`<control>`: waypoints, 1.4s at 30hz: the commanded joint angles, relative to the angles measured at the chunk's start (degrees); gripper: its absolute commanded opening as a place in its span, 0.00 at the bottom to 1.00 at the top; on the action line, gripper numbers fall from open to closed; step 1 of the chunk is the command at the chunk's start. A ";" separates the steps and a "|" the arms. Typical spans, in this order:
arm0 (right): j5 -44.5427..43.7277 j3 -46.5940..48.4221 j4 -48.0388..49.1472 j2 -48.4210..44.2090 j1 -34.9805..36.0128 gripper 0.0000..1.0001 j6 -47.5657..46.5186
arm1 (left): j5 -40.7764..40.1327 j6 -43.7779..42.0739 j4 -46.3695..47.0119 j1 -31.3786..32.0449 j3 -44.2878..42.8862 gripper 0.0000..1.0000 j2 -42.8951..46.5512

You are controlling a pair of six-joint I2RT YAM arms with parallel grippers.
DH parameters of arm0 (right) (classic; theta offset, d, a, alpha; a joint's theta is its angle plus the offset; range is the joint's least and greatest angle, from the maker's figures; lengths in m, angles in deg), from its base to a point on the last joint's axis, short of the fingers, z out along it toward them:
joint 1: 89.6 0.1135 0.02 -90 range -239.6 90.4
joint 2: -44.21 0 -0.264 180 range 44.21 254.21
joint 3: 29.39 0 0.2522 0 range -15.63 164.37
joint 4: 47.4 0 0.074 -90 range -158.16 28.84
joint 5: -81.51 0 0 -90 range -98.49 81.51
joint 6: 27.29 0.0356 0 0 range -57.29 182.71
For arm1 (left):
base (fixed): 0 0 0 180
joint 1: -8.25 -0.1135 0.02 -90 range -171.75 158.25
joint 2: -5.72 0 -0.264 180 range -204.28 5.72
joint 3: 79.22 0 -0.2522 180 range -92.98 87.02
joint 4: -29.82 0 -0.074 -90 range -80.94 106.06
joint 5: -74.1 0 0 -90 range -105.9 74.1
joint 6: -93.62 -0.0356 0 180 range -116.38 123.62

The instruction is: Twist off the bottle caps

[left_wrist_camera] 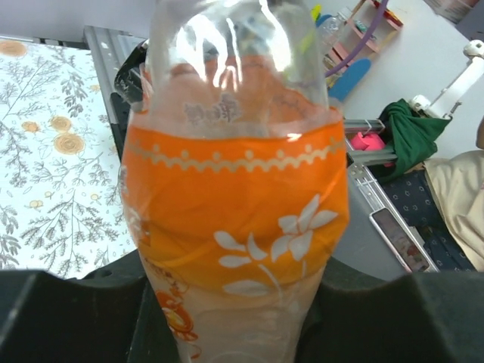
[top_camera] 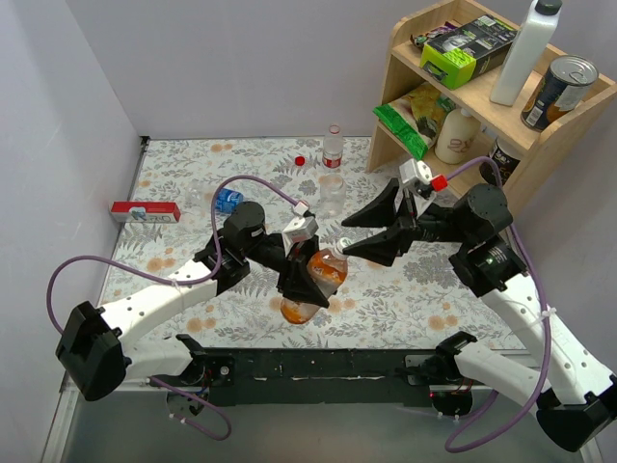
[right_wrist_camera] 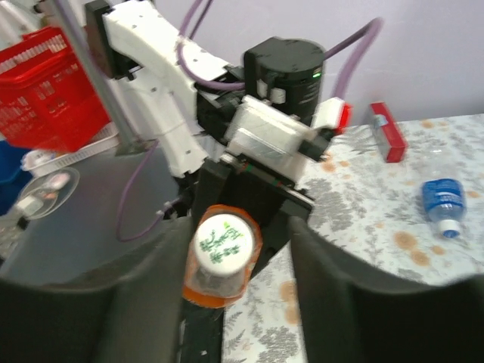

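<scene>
Left fingers [left_wrist_camera: 68, 318] around orange bottle [left_wrist_camera: 234, 219]

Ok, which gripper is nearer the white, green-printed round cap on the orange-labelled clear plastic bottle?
Right. The right gripper is open, its fingers on either side of the white cap. The left gripper clamps the orange-labelled bottle around its body, further down from the cap.
</scene>
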 commanded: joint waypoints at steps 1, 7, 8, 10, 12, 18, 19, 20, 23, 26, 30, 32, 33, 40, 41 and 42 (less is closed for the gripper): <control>-7.81 1.90 1.34 -3.27 -1.79 0.69 -2.04 | -5.22 -5.69 -4.06 0.18 -1.89 0.38 2.55; -19.40 3.66 -4.73 -4.86 -2.32 0.76 -2.93 | -19.47 -7.71 -7.75 -0.87 -2.06 0.38 4.04; -23.16 3.66 -5.26 -4.94 -2.32 0.78 -2.31 | -26.10 -7.89 -8.28 -0.78 -2.06 0.38 4.31; -28.80 3.05 -6.57 -5.38 -2.32 0.78 1.44 | -33.43 -8.76 -10.39 -0.78 -2.06 0.38 4.83; -34.26 2.00 -6.58 -5.65 -2.23 0.76 4.71 | -44.74 -9.29 -13.19 -0.78 -2.41 0.39 4.66; -41.12 -5.30 -1.04 -6.70 -0.21 0.70 13.25 | -56.58 -10.87 -16.54 -0.87 -3.12 0.40 4.22; -41.91 -5.48 -0.96 -6.18 0.14 0.69 13.42 | -56.76 -10.96 -16.63 -0.87 -3.20 0.41 4.05; -42.53 -5.65 -0.61 -5.65 0.67 0.69 13.68 | -56.76 -11.05 -16.63 -0.78 -3.12 0.41 3.79; -42.80 -5.66 0.89 -3.54 1.28 0.68 13.95 | -56.49 -11.05 -16.55 -0.70 -3.03 0.41 3.26; -44.20 -4.69 0.19 -1.52 1.72 0.68 14.04 | -56.93 -11.23 -16.81 -0.52 -3.12 0.41 2.47; -44.91 -3.46 0.02 0.59 1.90 0.69 14.74 | -57.72 -11.67 -16.98 -0.26 -3.12 0.40 2.29; -44.74 -2.67 -0.69 2.34 1.99 0.68 14.83 | -57.72 -11.75 -17.07 -0.17 -3.12 0.40 2.20; -44.74 -2.23 -0.69 2.96 1.99 0.68 14.92 | -57.72 -11.75 -17.16 -0.08 -3.12 0.40 1.94; -42.80 -0.21 0.62 7.00 2.87 0.66 15.88 | -57.72 -12.02 -17.42 0.36 -3.29 0.40 1.50; -42.45 -0.29 0.98 7.27 2.96 0.66 16.23 | -57.64 -12.02 -17.51 0.45 -3.38 0.40 1.41; -42.10 -0.29 1.15 7.53 3.04 0.66 16.32 | -57.72 -12.02 -17.51 0.45 -3.29 0.40 1.32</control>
